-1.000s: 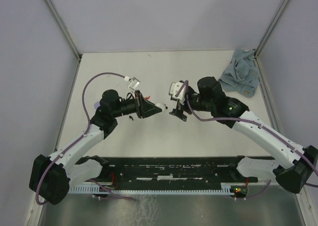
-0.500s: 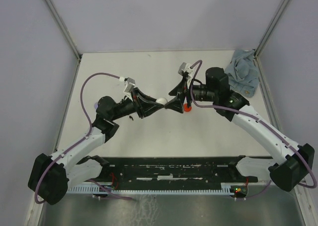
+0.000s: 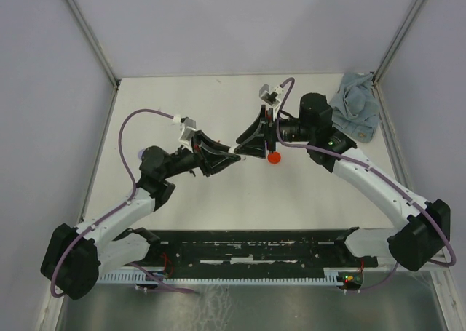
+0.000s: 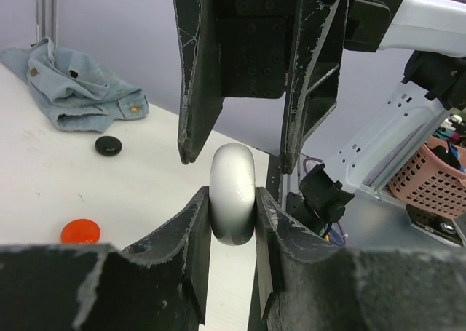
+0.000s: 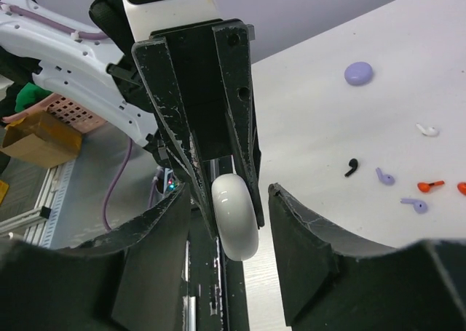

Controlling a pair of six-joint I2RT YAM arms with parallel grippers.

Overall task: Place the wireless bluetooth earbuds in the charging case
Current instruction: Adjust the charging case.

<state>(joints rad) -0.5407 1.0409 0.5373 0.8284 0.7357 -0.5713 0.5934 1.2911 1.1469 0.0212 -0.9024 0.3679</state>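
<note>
A white, rounded charging case [image 4: 233,172] sits upright between the fingers of my left gripper [image 4: 232,196], which is shut on it above the table's middle [image 3: 231,152]. My right gripper [image 5: 228,193] faces it from the other side. Its two fingers [image 4: 193,91] straddle the case [image 5: 235,216] with a gap on each side, so it is open. Several tiny earbuds lie on the table in the right wrist view: a black one [image 5: 352,166], lilac ones [image 5: 384,176], a red one [image 5: 429,186] and a white one [image 5: 427,129].
A red disc [image 3: 274,157] lies just under the right gripper, and a black disc [image 4: 108,145] lies farther back. A lilac disc [image 5: 358,73] sits beyond the earbuds. A crumpled blue cloth [image 3: 353,113] fills the back right corner.
My right gripper swung round to face the left one, came over the case and narrowed its jaws. My left gripper lifted the case slightly toward it, grip unchanged.
</note>
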